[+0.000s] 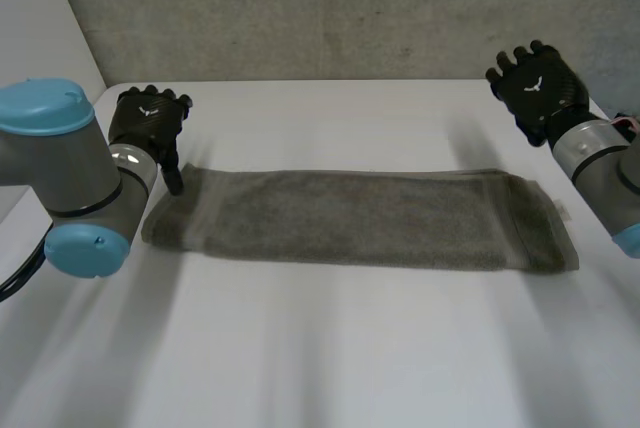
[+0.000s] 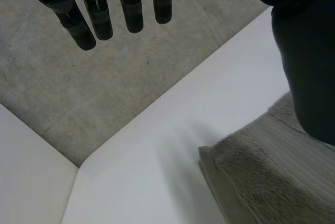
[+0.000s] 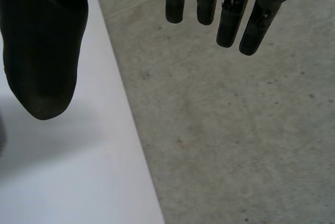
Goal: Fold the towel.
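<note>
Long grey-green terry towel (image 1: 360, 218) is lying flat as a narrow folded strip across the middle of the white tabletop (image 1: 330, 348), long axis running from my left side to my right.

Left: I am holding my black left hand (image 1: 148, 120) at the towel's left end, by its far corner. The fingers (image 2: 99, 14) are reaching out straight and apart, gripping nothing. The thumb (image 2: 309, 51) is pointing down over the corner pile of the towel (image 2: 272, 177); I cannot tell whether it is touching.

Right: I am holding my black right hand (image 1: 535, 83) raised beyond the towel's right end, well apart from the cloth, near the tabletop's far right edge. Its fingers (image 3: 230, 14) are hanging straight and spread, the thumb (image 3: 47, 41) set apart, nothing between them.

A rough grey concrete wall (image 1: 300, 8) is standing behind the tabletop.
</note>
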